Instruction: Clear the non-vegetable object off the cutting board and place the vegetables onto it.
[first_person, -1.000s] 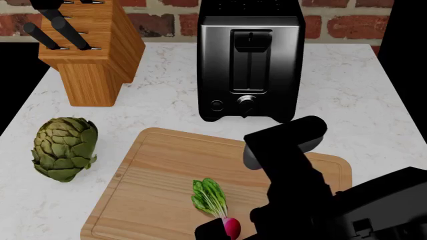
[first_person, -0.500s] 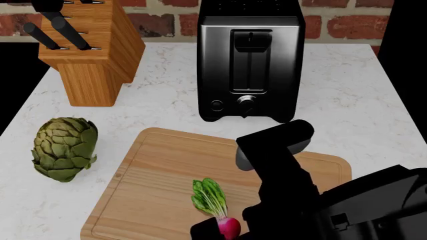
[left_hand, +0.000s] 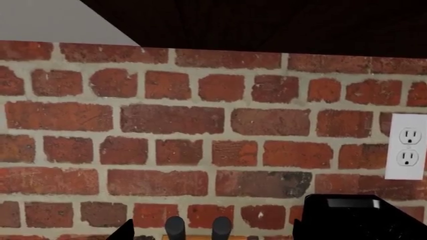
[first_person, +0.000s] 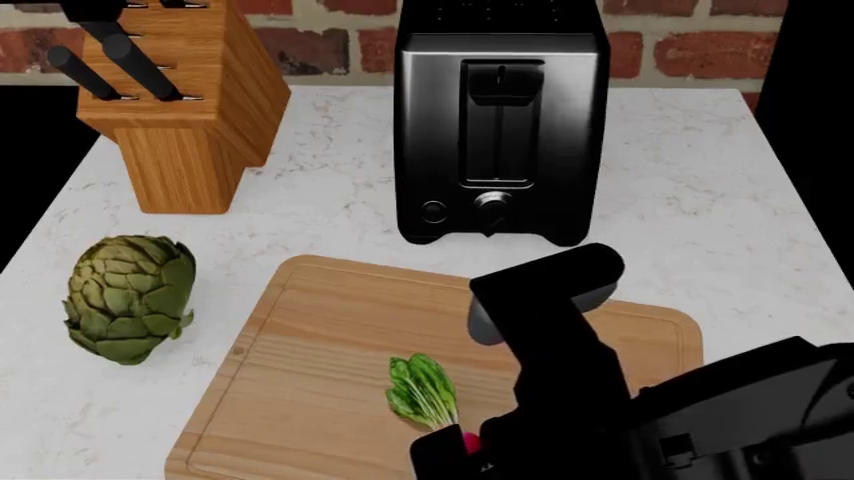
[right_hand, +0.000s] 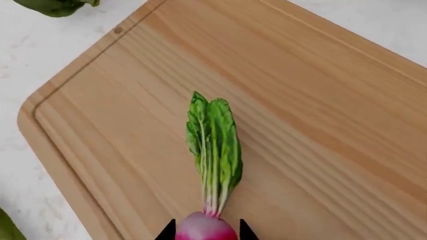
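My right claw (right_hand: 204, 234) has one dark fingertip on each side of the small round red radish (right_hand: 205, 227) with green leaves, and the gap between them is only as wide as the bulb; I cannot tell if the tips already press on it or only stand just beside it. The radish lies directly under this claw, near the front edge of the large rectangular light-wood cutting board (first_person: 314, 330). Its long axis goes from the bulb between my fingertips out through the leaves (right_hand: 213, 147), which point away from me toward the middle of the board. So the right arm is clearly the nearer one. The left claw does not show in any view; its camera sees mostly the red brick wall (left_hand: 167, 120). The round green scaly artichoke (first_person: 128, 297) rests on the white marble counter (first_person: 694, 190), left of the board and apart from it. I judge the next move is to close and lift.
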